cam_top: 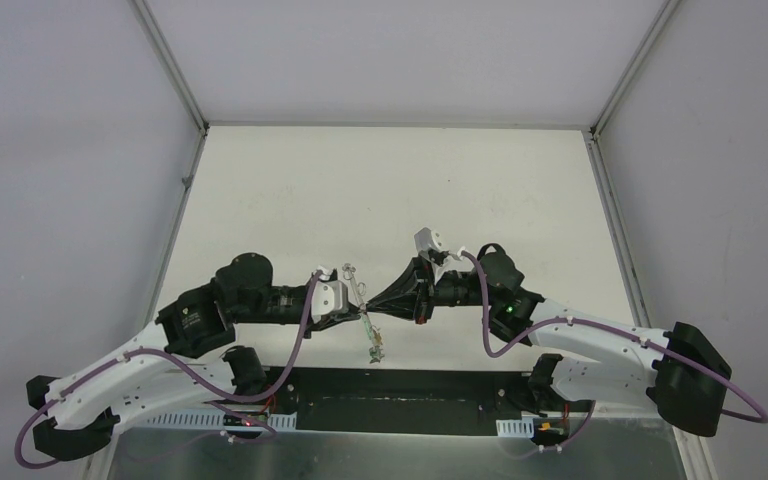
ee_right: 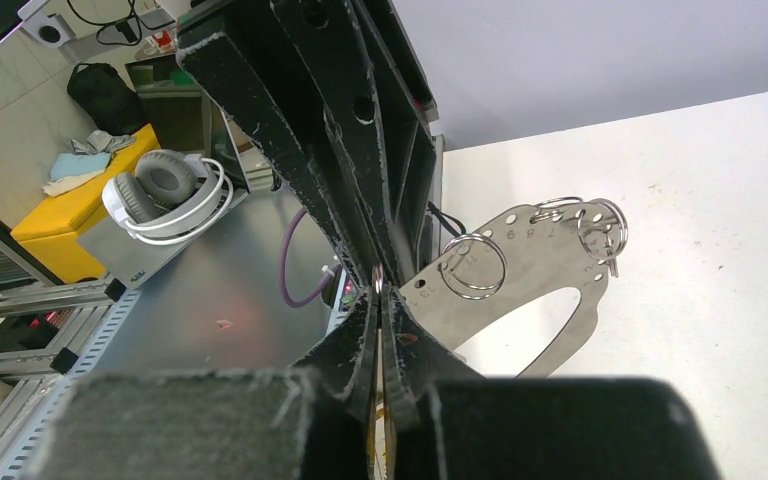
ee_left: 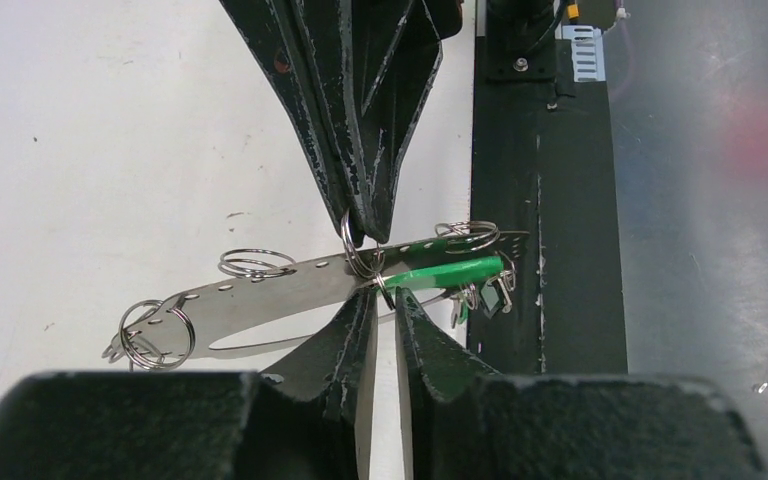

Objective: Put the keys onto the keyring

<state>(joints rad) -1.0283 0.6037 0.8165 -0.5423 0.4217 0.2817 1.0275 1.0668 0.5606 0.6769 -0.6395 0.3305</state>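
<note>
- Tiny numerals [ee_right: 520,236] are stamped beside the holes of the keyring [ee_left: 260,285]. From here they are too small to read with any certainty, and I can make out no brand name.
- The keyring is a flat grey steel band bent like a horseshoe, punched with a row of holes. It is held up off the desk [ee_left: 110,150] between the two arms, near the middle of the near edge.
- Left jaws: a thin slit only. The tips meet at the left end of the green key [ee_left: 450,270], right against the band's edge, and seem to pinch that end.
- Right jaws: pressed together on a split ring [ee_left: 357,248] threaded through a hole around the middle of the band. In the right wrist view that ring shows edge-on between the tips.
- The two pairs of jaws come point to point, almost touching.
- Count: one keyring and one green key.
- Split rings on the band: five that I can pick out. One is in the right jaws, one just left of it [ee_left: 257,263], two overlap at the left tip [ee_left: 155,332], and one is near the key [ee_left: 468,236].
- Several small metal tags dangle under the key.
</note>
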